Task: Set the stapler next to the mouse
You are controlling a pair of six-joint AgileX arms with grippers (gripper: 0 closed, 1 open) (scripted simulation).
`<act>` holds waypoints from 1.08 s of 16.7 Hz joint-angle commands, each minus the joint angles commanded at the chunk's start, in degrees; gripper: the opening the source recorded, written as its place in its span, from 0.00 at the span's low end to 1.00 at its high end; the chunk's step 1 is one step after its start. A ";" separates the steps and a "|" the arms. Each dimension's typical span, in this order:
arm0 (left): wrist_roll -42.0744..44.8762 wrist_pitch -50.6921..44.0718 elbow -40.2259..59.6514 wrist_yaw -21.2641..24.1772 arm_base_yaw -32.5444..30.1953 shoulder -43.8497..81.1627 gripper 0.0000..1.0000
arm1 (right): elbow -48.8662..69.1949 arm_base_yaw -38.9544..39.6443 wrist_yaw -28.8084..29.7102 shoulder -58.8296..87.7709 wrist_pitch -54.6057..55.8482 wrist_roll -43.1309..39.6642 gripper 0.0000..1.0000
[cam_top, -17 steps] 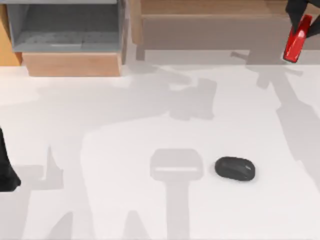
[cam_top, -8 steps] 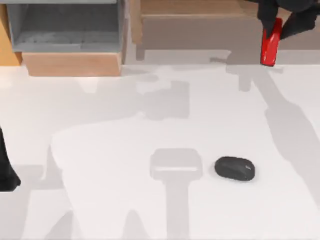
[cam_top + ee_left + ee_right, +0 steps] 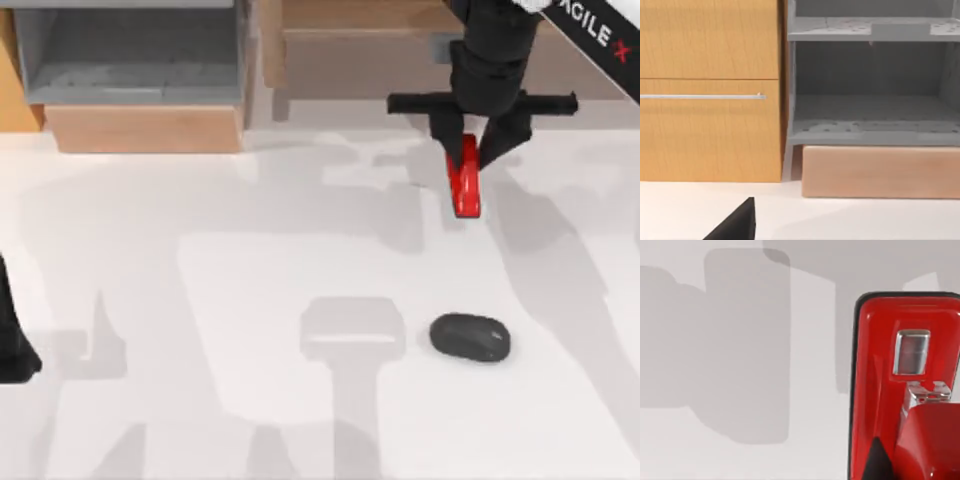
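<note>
The stapler (image 3: pixel 464 178) is held in the right gripper (image 3: pixel 469 150), whose two black fingers are closed on the upper end of the red bar — one finger on each side of it. The gripper is seen from above at about one o'clock on the table (image 3: pixel 200 300), just in front of the wooden furniture along the far edge. The stapler hangs from the fingers with its long axis running roughly from twelve to six o'clock, its free end pointing toward the near edge; whether it touches the table cannot be told.

In the right wrist view the stapler (image 3: pixel 905 390) is seen close up: a glossy red body with a dark rim, a small metal plate near its end, and white table surface (image 3: pixel 740 340) behind it.

The mouse (image 3: pixel 470 337) lies flat on the table at about four o'clock from the centre, well apart from the stapler and almost directly at six o'clock from it.

The left arm (image 3: pixel 12 340) is parked at nine o'clock, at the table's left edge — only a dark part of it is seen, and the state of its fingers cannot be told. In the left wrist view a wooden cabinet (image 3: pixel 710 90) with a thin metal handle (image 3: pixel 702 96) is seen beside a grey shelf unit (image 3: pixel 870 100) resting on a pale wooden block (image 3: pixel 880 172).
</note>
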 joint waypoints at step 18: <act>0.00 0.00 0.00 0.00 0.00 0.00 1.00 | -0.05 5.29 7.53 -11.47 -0.28 4.25 0.00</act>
